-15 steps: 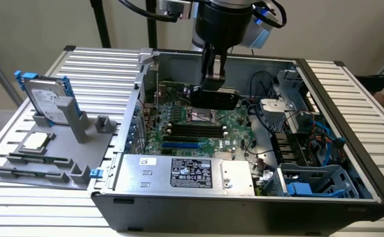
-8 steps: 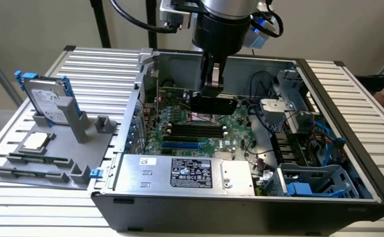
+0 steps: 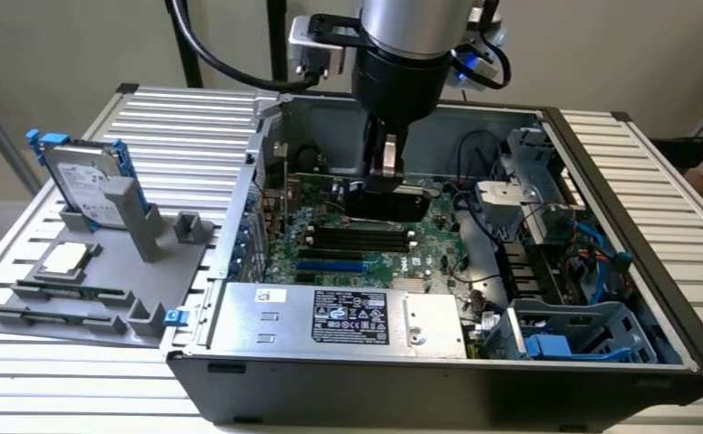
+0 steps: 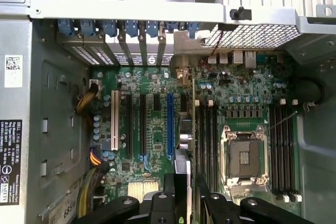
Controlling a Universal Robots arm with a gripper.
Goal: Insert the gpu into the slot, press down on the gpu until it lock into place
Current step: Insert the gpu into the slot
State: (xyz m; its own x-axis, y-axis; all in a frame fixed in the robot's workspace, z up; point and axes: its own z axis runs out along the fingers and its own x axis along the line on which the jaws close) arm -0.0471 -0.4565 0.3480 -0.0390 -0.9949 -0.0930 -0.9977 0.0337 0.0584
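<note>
Ribbed aluminium planks make up the table [image 3: 74, 389] I'm looking down on. A black computer case [image 3: 448, 393] lies on it on its side with the panel off, so the motherboard [image 4: 152, 87] faces up and the arm can come at it from overhead. Just beside the case, toward the exterior view's left, a grey fixture [image 3: 98, 316] props up a hard drive [image 3: 80, 176] and other spare parts. The arm reaches straight down into the case. Its gripper [image 3: 386, 176] is pinched onto the top edge of the gpu [image 3: 382, 201], which hangs upright on its long edge. I take that to be why it is held this way, since the connector edge points down at the board. Through the wrist camera the gripper [image 4: 185, 187] grips the gpu [image 4: 184, 169] edge-on, and the card's thin green board line runs parallel to the slot [image 4: 170, 124]. The card appears beside that blue strip, on the side of the black memory slots [image 4: 207, 140], not over it. In the exterior view the slot [image 3: 331, 267] lies bare, nearer the silver power-supply box [image 3: 340, 316] than the card is. I judge the card is above the board and not yet seated.
</note>
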